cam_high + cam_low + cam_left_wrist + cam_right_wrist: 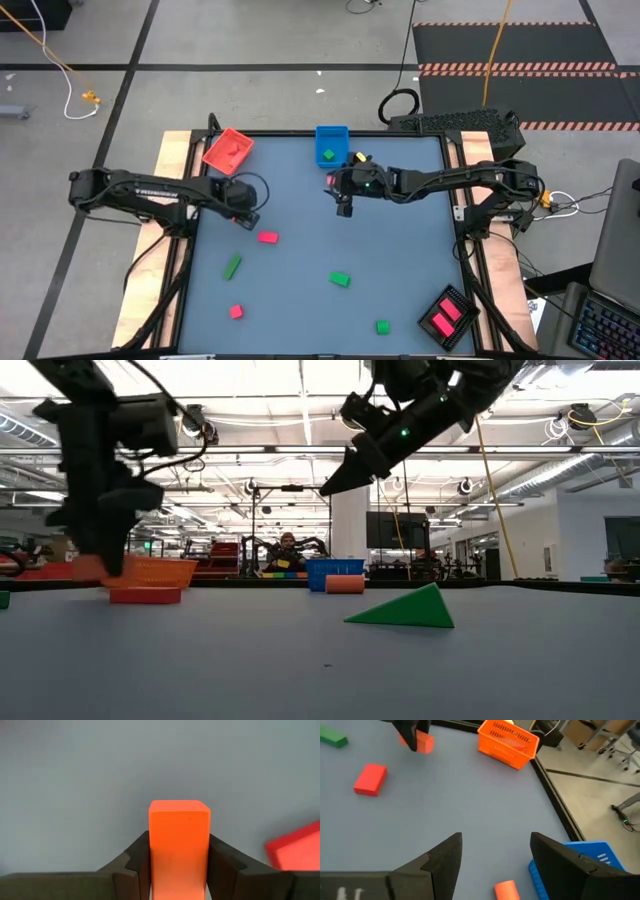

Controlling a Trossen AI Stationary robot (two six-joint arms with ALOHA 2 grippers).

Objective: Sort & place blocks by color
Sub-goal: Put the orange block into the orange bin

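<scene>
From where I stand, the left gripper (247, 213) hangs low over the blue-grey table (300, 300), left of middle, its fingers (137, 860) pressed tight on both sides of an orange block (179, 845) that stands upright between them. Just beside it on the table lies a red block (267, 237), the same one seen as a flat red slab near the held piece in the low view.

Counting loose blocks from left to right on the table: a small red cube (236, 311) near the front edge, a green bar (232, 266) lying slanted, the red block already named, a green block (340, 279) around the middle, and a green cube (382, 326) farther front. That makes three green and two red lying free, plus the orange one held.

There are three trays. The orange-red tray (228, 148) sits at the back left corner, the blue tray (332, 144) at the back centre with one green piece (329, 154) inside, and the black tray (447, 317) at the front right corner with pink blocks (443, 318) in it.

The right gripper (344, 205) hovers raised just in front of the blue tray, its fingers (442, 857) spread wide with nothing between them. A small orange cylinder (505, 890) lies on the table beside the blue tray's edge.
</scene>
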